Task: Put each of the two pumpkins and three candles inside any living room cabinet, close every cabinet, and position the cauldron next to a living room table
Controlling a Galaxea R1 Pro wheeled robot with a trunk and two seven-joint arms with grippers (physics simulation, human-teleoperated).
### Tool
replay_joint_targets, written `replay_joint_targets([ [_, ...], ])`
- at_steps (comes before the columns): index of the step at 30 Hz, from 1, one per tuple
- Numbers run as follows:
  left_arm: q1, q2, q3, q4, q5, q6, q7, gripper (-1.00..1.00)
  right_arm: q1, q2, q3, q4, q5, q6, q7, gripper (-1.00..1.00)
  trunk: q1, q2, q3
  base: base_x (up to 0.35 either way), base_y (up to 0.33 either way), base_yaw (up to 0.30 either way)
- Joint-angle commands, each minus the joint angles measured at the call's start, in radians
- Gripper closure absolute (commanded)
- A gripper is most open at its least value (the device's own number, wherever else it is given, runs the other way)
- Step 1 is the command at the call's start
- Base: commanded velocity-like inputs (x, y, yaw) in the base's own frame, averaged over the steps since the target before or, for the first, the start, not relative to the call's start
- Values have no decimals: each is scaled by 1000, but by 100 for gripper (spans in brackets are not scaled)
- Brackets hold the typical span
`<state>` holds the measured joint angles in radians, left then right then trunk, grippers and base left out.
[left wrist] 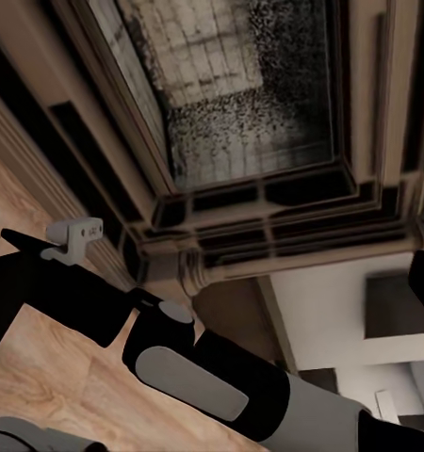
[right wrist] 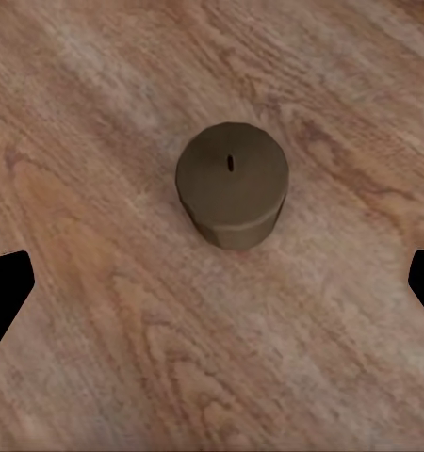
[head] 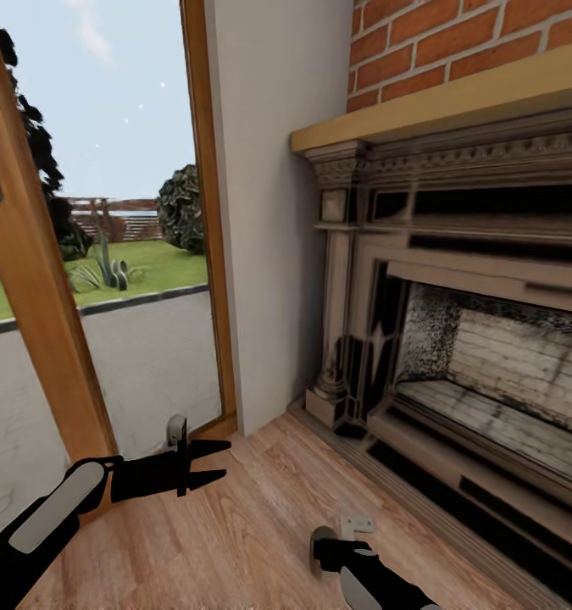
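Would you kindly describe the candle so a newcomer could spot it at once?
Start at the fireplace and look down to the wooden floor in front. The candle stands upright there, directly below the right gripper. It is a stubby grey-brown cylinder with a small dark wick.

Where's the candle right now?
The candle stands upright on the wood floor in the right wrist view, straight ahead of the open right hand, untouched. The fireplace is nearby to the right.

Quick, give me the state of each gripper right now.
Left gripper: open, holding nothing, fingers spread in the air.
Right gripper: open, empty, above a candle on the wooden floor.
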<state>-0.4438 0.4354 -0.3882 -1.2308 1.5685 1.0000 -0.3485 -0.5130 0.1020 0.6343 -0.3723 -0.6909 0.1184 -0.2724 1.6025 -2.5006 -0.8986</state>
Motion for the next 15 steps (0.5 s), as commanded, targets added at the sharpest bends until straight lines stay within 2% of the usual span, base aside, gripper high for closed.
replay_joint_targets([
  [1, -1, 1, -2, 1, -5, 0, -9, -100, -1, -1, 8, -2, -6, 4, -8, -100, 0, -1, -5, 0, 0, 0],
  [15, -1, 1, -4, 1, -5, 0, -9, -100, -1, -1, 8, -1, -6, 4, -8, -100, 6, -4, -59, 0, 0, 0],
])
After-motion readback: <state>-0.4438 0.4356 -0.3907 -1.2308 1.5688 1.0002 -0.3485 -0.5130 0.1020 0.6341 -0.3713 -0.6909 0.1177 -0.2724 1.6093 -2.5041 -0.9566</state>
